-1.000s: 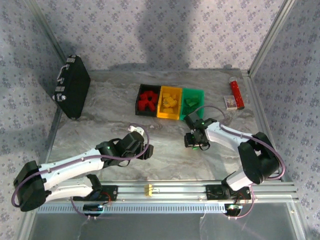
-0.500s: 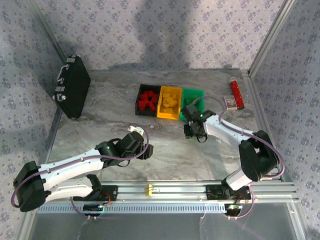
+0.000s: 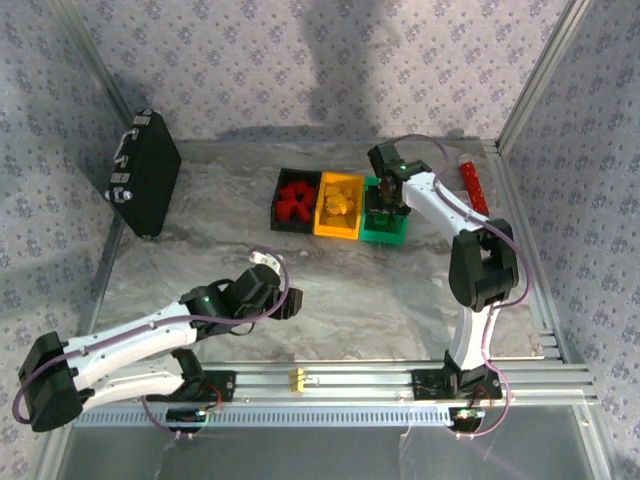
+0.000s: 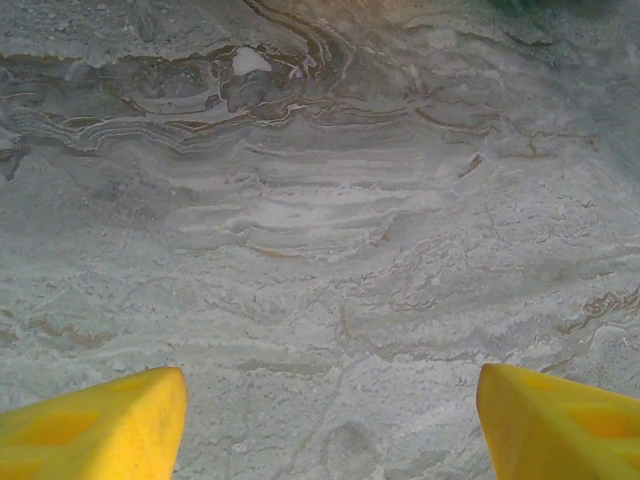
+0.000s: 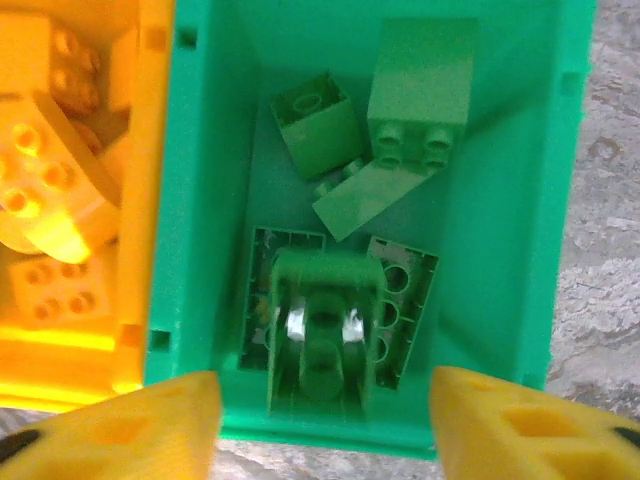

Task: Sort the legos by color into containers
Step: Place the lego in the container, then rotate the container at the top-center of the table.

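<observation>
The right tool (image 5: 322, 405) hangs wide open over the green bin (image 5: 195, 200), gripping nothing; green legos (image 5: 325, 320) lie heaped inside, one directly beneath it; the left tool (image 4: 330, 400) gapes wide over bare table (image 4: 320, 200). The risk — a low finger snagging the rim on lift-off, shoving the bin into the yellow bin (image 5: 155, 120) or spilling bricks.
</observation>
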Available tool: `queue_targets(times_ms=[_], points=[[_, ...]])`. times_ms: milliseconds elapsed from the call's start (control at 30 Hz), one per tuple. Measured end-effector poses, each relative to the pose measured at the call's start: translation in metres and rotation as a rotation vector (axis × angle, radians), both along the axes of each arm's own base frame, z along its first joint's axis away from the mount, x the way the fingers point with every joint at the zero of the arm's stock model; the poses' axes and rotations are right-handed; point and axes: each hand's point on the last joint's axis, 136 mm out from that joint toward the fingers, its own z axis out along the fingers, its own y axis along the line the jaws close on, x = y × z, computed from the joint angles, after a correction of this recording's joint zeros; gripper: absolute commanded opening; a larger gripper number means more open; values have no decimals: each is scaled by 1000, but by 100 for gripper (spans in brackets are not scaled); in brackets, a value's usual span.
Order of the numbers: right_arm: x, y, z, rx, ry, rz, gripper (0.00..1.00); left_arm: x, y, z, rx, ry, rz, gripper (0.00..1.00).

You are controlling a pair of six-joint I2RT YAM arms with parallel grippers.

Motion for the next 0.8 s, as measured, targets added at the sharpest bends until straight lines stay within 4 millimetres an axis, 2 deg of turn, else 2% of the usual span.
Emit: queue_targets(times_ms=[100,267,433,567,800], points=[[-8,-1,-2,-7,6,3,62,0,2,2,-3,-7,4,76],[-30,-15,-9,-13,27,-15,50,1,4,2,0,-11,12,76],[-42,-30,-29,10,66,-44,45,3,5,1,4,-9,18,76],[-40,-37,-36,30,77,-63,38,3,5,-3,14,-3,19,76],[-21,-49,-41,37,70,-107,35,3,6,-4,18,0,21,76]])
